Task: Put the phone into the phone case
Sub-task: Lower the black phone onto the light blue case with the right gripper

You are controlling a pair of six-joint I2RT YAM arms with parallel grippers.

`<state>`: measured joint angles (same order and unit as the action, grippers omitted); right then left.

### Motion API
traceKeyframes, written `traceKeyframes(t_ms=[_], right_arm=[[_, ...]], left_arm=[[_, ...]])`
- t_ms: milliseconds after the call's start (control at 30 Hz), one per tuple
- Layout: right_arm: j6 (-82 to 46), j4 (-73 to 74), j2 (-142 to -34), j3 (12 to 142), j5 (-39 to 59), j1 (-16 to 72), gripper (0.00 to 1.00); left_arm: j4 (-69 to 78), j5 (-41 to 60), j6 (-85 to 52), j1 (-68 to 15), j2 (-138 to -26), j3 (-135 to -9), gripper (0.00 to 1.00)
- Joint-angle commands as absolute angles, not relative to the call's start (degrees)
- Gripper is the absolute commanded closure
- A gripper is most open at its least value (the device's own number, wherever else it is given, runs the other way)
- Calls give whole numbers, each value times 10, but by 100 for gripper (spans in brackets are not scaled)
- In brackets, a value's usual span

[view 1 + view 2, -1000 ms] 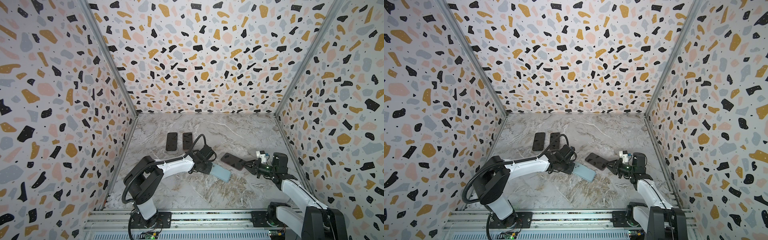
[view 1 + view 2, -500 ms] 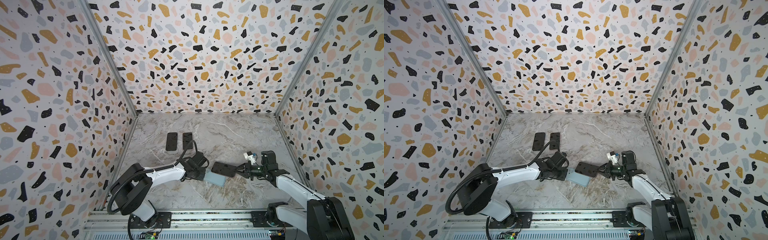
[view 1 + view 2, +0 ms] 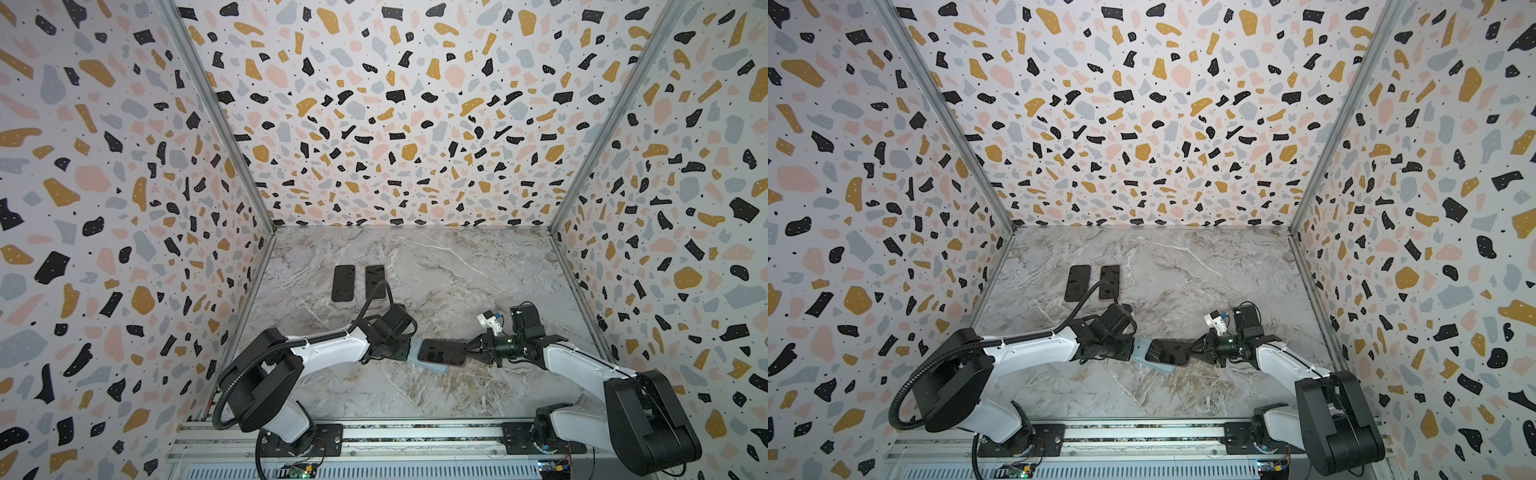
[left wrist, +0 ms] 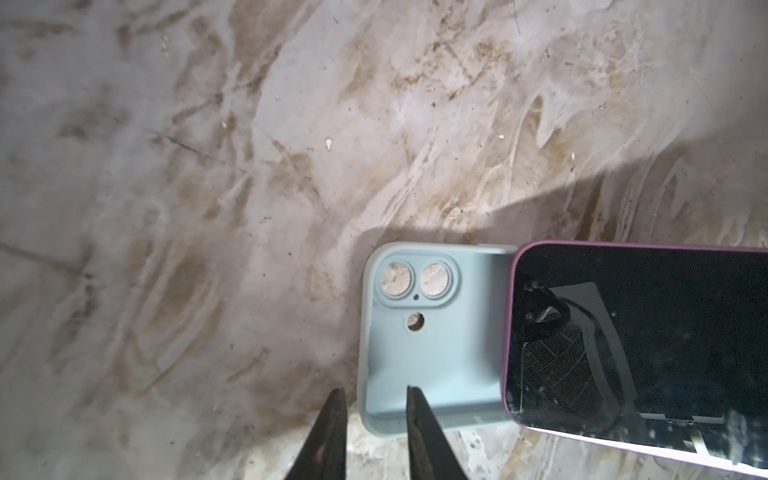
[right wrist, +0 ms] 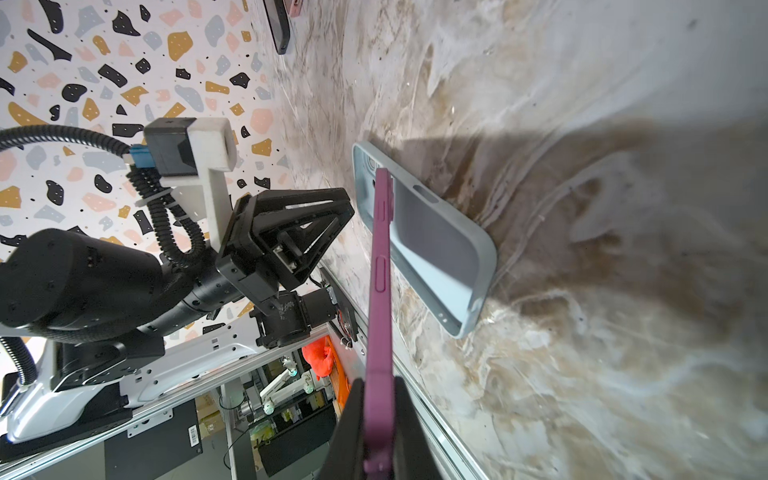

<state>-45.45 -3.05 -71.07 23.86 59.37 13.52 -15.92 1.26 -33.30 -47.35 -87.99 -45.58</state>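
Note:
The light blue phone case (image 4: 436,353) lies open side up on the marble floor, seen in both top views (image 3: 415,348) (image 3: 1140,347). The purple-edged phone (image 5: 380,270), screen up, slants over the case with its far end low and covers most of it (image 4: 644,332) (image 3: 440,352) (image 3: 1167,352). My right gripper (image 5: 379,386) is shut on the phone's near end (image 3: 469,351). My left gripper (image 4: 376,395) stands slightly open at the case's camera-cutout end, one finger (image 4: 332,424) outside the rim and one over the inside (image 3: 407,353).
Two dark flat phone-like slabs (image 3: 343,283) (image 3: 375,281) lie side by side at the back left of the floor, one also in the right wrist view (image 5: 278,25). Terrazzo walls (image 3: 124,249) close three sides. A metal rail (image 3: 415,432) runs along the front.
The right gripper carried the phone leftwards over the case. The left gripper came down with the case to the floor, and its jaws have parted from the case's end.

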Motion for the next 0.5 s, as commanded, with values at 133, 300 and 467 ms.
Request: traceKeyframes(t_ms=[133,300,467], right_arm=[[-441,-21,-734,263,615,142,100],[-429,-32,-756,266,612,144,100],[-422,-38,-762,265,598,146,100]], left_arm=[[-131,29,-334,-461,-868,-450,67],[-98,66,-338,-444,-869,-438,66],[-81,81,-338,-436,-876,-434,66]])
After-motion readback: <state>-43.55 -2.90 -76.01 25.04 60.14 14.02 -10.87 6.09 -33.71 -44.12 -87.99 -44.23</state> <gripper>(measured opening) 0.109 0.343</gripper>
